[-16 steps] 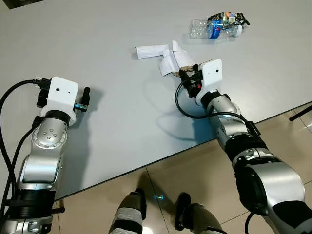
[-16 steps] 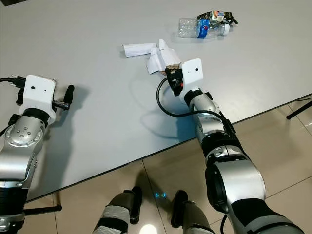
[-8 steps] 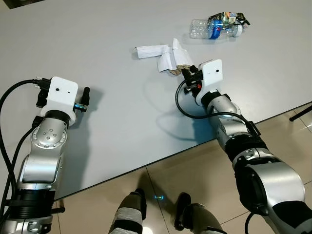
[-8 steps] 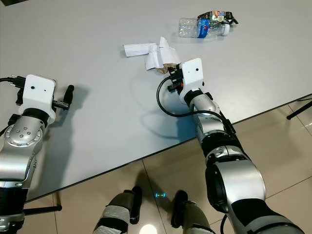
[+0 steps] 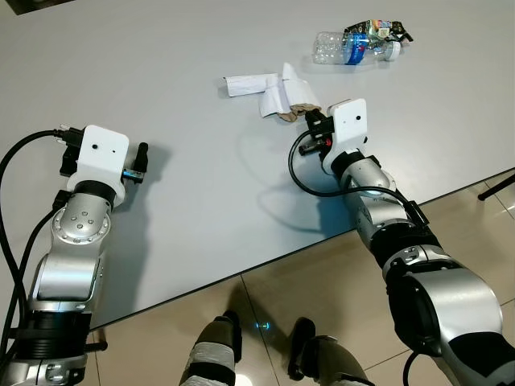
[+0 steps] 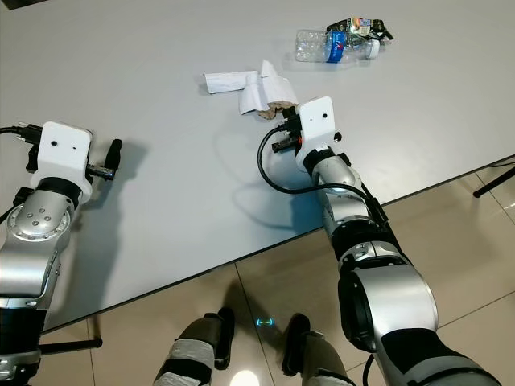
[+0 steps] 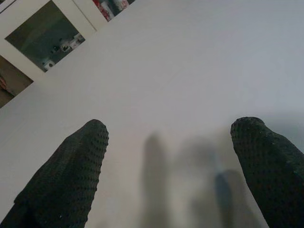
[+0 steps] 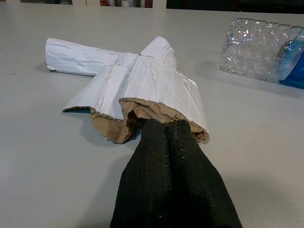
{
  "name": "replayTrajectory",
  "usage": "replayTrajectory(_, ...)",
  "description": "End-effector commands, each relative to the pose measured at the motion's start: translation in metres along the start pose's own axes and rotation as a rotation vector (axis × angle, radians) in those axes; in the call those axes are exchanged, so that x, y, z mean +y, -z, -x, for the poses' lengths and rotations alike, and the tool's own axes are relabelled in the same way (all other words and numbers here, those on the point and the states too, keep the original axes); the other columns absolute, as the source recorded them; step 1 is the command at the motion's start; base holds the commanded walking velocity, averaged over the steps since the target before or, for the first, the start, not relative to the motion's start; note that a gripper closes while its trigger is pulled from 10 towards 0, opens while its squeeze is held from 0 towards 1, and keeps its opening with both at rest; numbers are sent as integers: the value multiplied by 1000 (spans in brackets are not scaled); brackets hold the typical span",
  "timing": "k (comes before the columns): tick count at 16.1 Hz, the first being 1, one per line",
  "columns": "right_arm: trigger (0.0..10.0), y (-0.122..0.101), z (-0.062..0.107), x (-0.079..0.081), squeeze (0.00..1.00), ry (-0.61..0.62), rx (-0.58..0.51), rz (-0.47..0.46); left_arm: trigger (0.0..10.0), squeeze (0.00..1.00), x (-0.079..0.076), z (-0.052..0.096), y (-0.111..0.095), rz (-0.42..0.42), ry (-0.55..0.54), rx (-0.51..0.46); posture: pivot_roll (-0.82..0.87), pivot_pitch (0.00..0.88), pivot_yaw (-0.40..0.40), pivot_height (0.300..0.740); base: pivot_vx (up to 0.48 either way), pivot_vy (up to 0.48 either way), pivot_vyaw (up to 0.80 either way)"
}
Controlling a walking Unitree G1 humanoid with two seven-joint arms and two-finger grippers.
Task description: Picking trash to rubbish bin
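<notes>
**Ana:** Crumpled paper (image 8: 137, 85) lies on the grey worktop (image 5: 201, 185), white outside and brown inside, just ahead of the right tool (image 5: 312, 121). In the right wrist view its two black fingers (image 8: 175, 156) are pressed together with their tips at the brown edge, tucked under the fold. Whether they truly pinch a layer I cannot tell.

**Ben:** So the risk is a thin hold?

**Ana:** I think so. If only one flap is caught, the paper could unfold or slip free on the lift, and a nudge could push it toward the clear plastic bottle (image 5: 348, 47) farther back. The wrist cable (image 5: 302, 173) loops close to the worktop and might drag.

**Ben:** And the left tool (image 5: 138, 163)?

**Ana:** It hovers just above the worktop well apart, fingers spread wide, nothing between them.

**Ben:** Any writing?

**Ana:** The bottle has a blue label, and a shiny wrapper (image 5: 376, 30) touches it, but both are too small to read. The paper shows no print.
</notes>
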State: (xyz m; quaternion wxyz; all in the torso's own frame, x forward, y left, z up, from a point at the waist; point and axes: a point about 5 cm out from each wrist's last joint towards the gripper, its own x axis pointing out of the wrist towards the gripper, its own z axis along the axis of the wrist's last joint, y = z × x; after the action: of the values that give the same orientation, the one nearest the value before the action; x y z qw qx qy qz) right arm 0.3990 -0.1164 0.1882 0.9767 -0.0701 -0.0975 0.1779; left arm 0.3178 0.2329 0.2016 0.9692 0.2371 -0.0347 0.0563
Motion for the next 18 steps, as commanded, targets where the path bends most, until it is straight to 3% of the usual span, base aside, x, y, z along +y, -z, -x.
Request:
replayTrajectory(1, 0, 34, 15, 4, 0, -3, 137, -21, 10000, 0, 0, -1, 1, -7, -1, 10, 686, 334, 42, 740, 0, 0, 0)
replayTrajectory(11, 0, 10, 21, -23, 0, 157, -67, 43, 10000, 0, -22, -17, -3, 35, 36, -14, 605, 279, 43, 740, 0, 0, 0)
replayTrajectory(18, 0, -9, 27, -26, 0, 213, -234, 56, 10000, 0, -29, -23, -5, 42, 55, -32, 577, 252, 57, 740, 0, 0, 0)
